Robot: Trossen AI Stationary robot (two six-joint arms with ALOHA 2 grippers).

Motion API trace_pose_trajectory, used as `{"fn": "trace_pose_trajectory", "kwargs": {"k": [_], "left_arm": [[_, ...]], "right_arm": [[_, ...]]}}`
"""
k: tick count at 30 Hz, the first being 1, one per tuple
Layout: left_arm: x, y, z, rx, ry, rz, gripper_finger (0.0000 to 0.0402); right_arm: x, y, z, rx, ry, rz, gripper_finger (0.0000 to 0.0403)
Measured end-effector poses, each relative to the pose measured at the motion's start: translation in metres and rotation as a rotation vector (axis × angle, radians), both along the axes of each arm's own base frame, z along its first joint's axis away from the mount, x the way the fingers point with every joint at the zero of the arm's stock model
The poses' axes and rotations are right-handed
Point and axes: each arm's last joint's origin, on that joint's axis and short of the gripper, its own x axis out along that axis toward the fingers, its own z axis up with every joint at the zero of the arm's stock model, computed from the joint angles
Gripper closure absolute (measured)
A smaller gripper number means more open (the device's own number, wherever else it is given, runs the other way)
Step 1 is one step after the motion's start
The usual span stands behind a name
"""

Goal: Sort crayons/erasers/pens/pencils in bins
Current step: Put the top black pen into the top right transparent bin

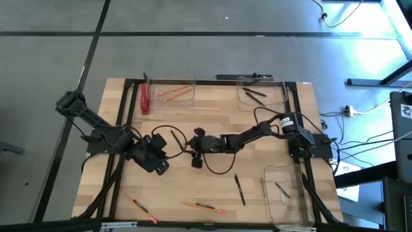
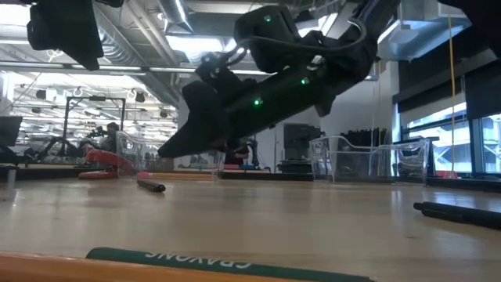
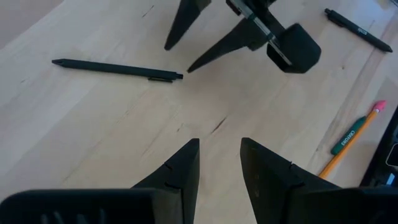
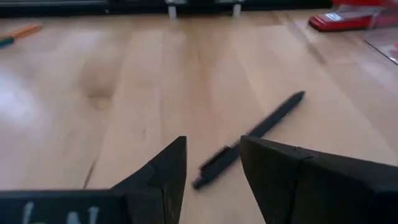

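While right gripper (image 4: 211,168) hovers, pen (image 4: 249,140) lies between spread fingers (image 4: 158,180).

Grey floor (image 1: 193,19); exposed ceiling ducts (image 2: 141,47); bright windows (image 2: 438,125).

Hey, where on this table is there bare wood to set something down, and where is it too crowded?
Bare wood lies between the pencil bin and the pen bin, and along the near edge between the loose pencil and the loose pen. The middle is crowded: left pincer and right pincer, both open, nearly meet there.
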Motion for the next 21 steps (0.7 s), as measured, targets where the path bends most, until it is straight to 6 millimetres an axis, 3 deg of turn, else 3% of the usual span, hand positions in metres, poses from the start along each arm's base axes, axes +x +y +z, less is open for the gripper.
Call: {"fn": "trace_pose_trajectory", "kwargs": {"k": [14,21], "left_arm": [[0.000,0.000,0.000,0.000,0.000,0.001,0.0292],[0.000,0.000,0.000,-0.001,0.000,0.001,0.0292]], "right_arm": [[0.013,0.003,-0.015,0.038,-0.004,0.013,0.0250],[0.010,0.001,-0.023,-0.002,0.093,-0.034,0.0250]]}}
